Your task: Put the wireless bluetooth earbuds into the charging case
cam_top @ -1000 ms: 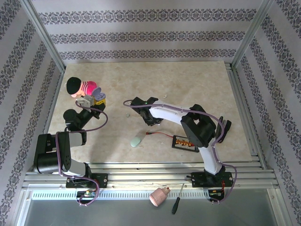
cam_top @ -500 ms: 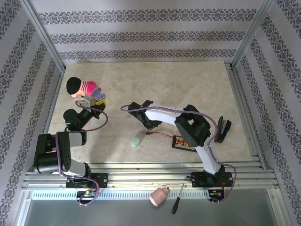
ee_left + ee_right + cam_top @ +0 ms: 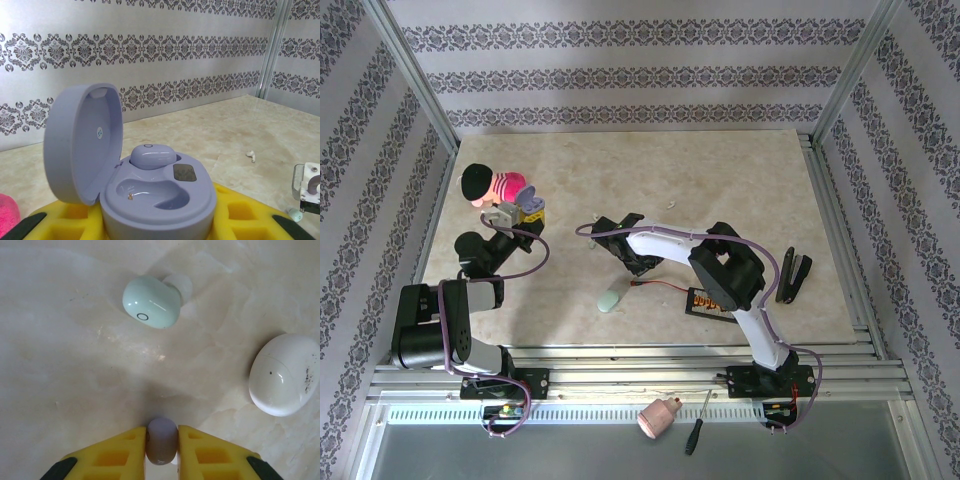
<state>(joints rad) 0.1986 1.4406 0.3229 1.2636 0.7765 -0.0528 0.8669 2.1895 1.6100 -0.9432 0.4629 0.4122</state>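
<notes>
**A:** What lay nearest, on the metal ledge in front of the arms?

**B:** A pink rounded object (image 3: 660, 417) with a black-handled screwdriver (image 3: 697, 424) just to its right. Both were off the beige marbled table (image 3: 740, 170).

**A:** And on the table itself?

**B:** Near its front edge lay a pale green oval case (image 3: 609, 298) with its lid down. To its right was a flat black pack with an orange label (image 3: 711, 302), and further right a slim black object (image 3: 794, 275).

**A:** Where was the right gripper?

**B:** The right gripper (image 3: 161, 436) reached left, low over the middle of the table, just beyond the green case. Its yellow fingers pinched a small lavender plastic earbud (image 3: 161, 444) between their tips. Beyond it on the table lay a pale green earbud (image 3: 151, 301), and to the right a glossy white oval piece (image 3: 284, 374). I could not tell whether that was a bud or a case.

**A:** And the left one?

**B:** The left gripper (image 3: 157, 227) sat at the left side of the table. Its yellow fingers were clamped on either side of a lavender round charging case (image 3: 82, 145), whose lid stood up. A second lavender earbud (image 3: 152, 156) was seated toward the case's far side, and a hollow socket nearer showed a small gold contact (image 3: 129, 197).

**A:** Anything farther?

**B:** A pink-and-black plush toy (image 3: 495, 185) lay just beyond the left gripper. A tiny white earbud (image 3: 251, 156) lay on the table well to the right, toward the patterned wall (image 3: 620, 80).
</notes>
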